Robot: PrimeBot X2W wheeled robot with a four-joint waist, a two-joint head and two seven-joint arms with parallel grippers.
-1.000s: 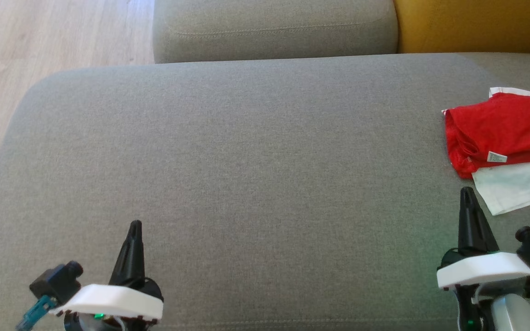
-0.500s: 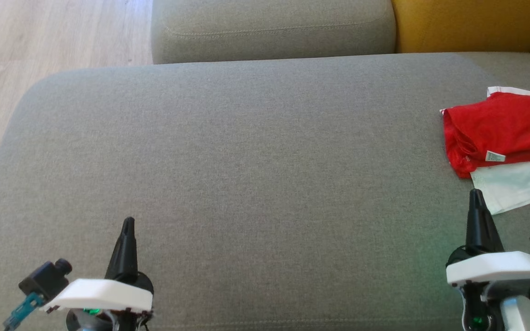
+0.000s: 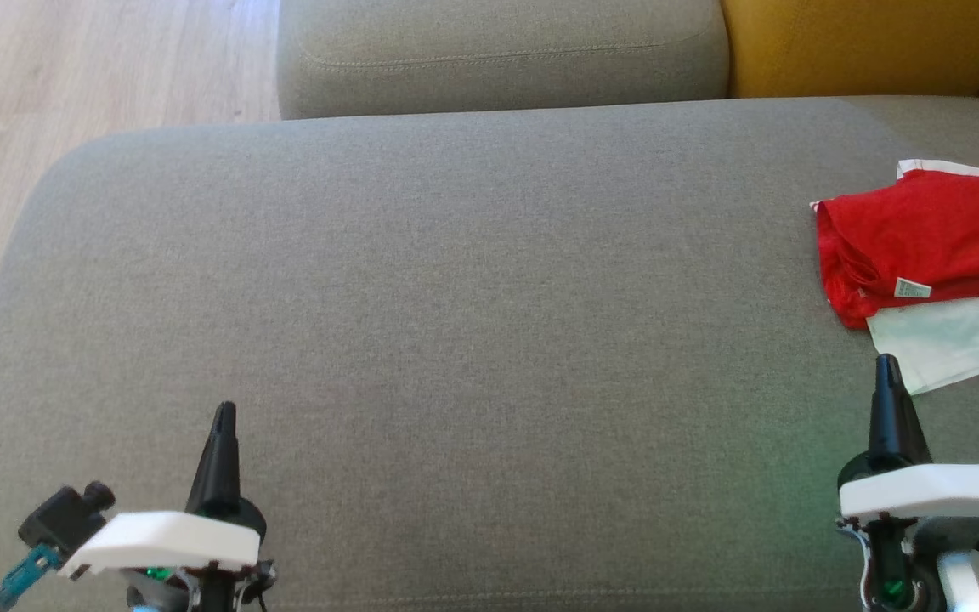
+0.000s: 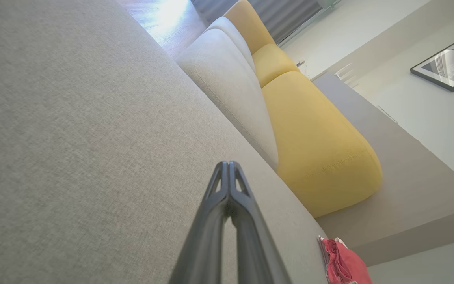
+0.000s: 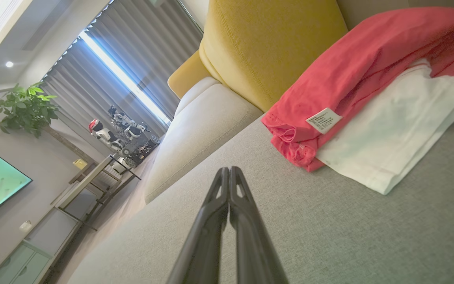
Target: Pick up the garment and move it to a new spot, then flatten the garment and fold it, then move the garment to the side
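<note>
**Garment lying just above the right claw**

At the lower left of the head view, the left claw (image 3: pixel 223 414) is sitting shut and empty, well apart from the work. At the lower right, the right claw (image 3: pixel 885 365), also shut and empty, is pointing up toward the garment (image 3: pixel 923 225). It is lying red over white at the right edge of the sofa seat (image 3: pixel 455 297), seemingly running left-right. We are counting two claws and one garment; the right arm is nearer.

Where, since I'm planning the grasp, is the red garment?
Head view, far right of the seat: red garment over a white cloth, just beyond the right gripper.
</note>
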